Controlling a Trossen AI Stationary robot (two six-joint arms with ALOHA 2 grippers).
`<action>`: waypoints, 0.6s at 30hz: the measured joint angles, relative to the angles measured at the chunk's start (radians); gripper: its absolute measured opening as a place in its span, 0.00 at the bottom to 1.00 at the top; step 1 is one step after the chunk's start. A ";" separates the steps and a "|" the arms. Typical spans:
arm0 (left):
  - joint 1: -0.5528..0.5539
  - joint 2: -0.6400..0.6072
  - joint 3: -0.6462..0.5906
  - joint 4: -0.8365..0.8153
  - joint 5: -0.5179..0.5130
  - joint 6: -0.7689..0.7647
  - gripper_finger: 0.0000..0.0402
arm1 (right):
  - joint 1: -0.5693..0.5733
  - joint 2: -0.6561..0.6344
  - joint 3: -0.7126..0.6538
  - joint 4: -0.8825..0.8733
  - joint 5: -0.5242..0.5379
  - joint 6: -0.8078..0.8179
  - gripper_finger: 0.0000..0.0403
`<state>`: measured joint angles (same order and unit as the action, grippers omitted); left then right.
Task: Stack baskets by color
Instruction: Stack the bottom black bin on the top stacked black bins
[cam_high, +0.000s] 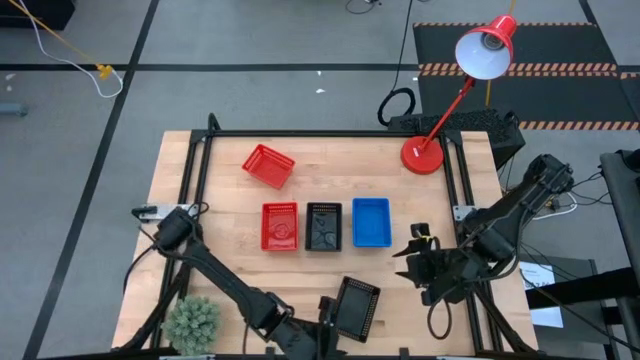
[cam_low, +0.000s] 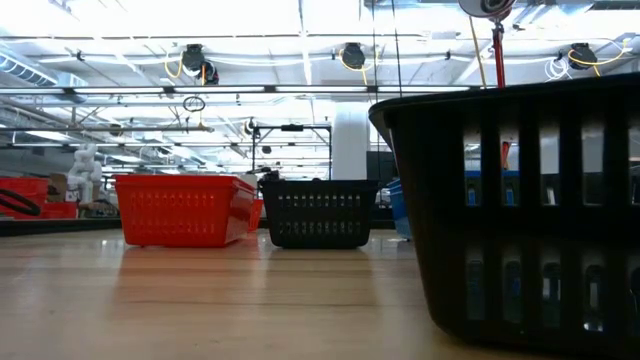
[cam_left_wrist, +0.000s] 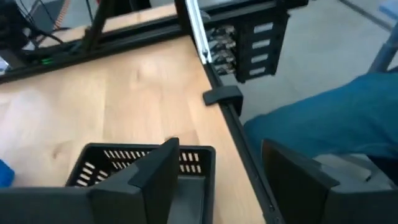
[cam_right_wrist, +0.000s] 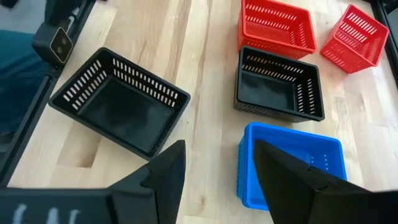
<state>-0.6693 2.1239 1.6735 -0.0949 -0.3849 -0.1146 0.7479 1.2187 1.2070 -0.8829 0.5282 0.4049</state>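
Note:
Three baskets stand in a row mid-table: red (cam_high: 279, 226), black (cam_high: 323, 226) and blue (cam_high: 371, 222). Another red basket (cam_high: 268, 165) lies turned askew behind them. A second black basket (cam_high: 356, 307) rests on its bottom by the near edge, also visible in the right wrist view (cam_right_wrist: 121, 102) and looming at the right of the low view (cam_low: 520, 210). My left gripper (cam_left_wrist: 224, 199) is open at that basket's left side, one finger (cam_left_wrist: 158, 174) in front of its wall (cam_left_wrist: 118, 158). My right gripper (cam_right_wrist: 217, 180) hovers open above the table, right of the blue basket (cam_right_wrist: 292, 165). My left gripper stands open at the near black basket. One finger covers part of the basket's wall, and I cannot tell whether it touches it. The basket sits flat on the table, not lifted.
A red desk lamp's base (cam_high: 422, 155) stands at the far right corner, its head (cam_high: 487, 48) beyond the table. A green plant (cam_high: 192, 322) sits at the near left corner. Black frame rails (cam_high: 330, 134) edge the table. A person's blue garment (cam_left_wrist: 323, 124) shows past the near edge.

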 joint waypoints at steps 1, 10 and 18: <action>0.003 0.015 0.019 -0.016 0.011 -0.002 0.58 | 0.000 -0.008 -0.009 0.007 0.000 0.002 0.45; 0.020 0.122 0.125 -0.095 0.072 -0.046 0.51 | 0.000 -0.041 -0.037 0.047 -0.001 0.002 0.45; 0.042 0.166 0.135 -0.196 0.075 -0.116 0.48 | 0.000 -0.041 -0.037 0.049 -0.001 0.002 0.45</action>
<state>-0.6271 2.2898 1.8083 -0.2913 -0.3099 -0.2305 0.7479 1.1782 1.1702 -0.8341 0.5274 0.4072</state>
